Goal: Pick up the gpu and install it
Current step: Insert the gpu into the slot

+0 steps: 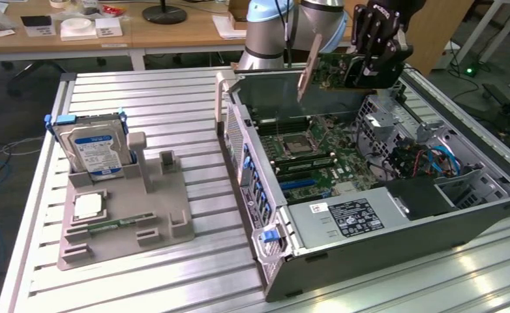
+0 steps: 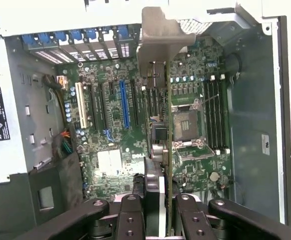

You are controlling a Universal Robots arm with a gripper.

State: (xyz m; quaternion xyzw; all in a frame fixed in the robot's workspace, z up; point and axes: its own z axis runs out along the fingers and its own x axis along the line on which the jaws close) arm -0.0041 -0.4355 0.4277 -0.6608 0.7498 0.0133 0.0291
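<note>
The gpu hangs above the open computer case, tilted, with its end bracket toward the exterior view's left. My gripper is shut on the card's far end. In the wrist view the gpu shows edge-on between my fingers, its bracket pointing at the case's rear slot openings. Below the card lies the motherboard with a blue slot beside the card's line. The card is clear of the board and touches no slot.
A grey holder on the slatted table at the exterior view's left carries a blue-labelled hard drive and a green memory stick. The case's power supply sits near the front. The arm's base stands behind the case.
</note>
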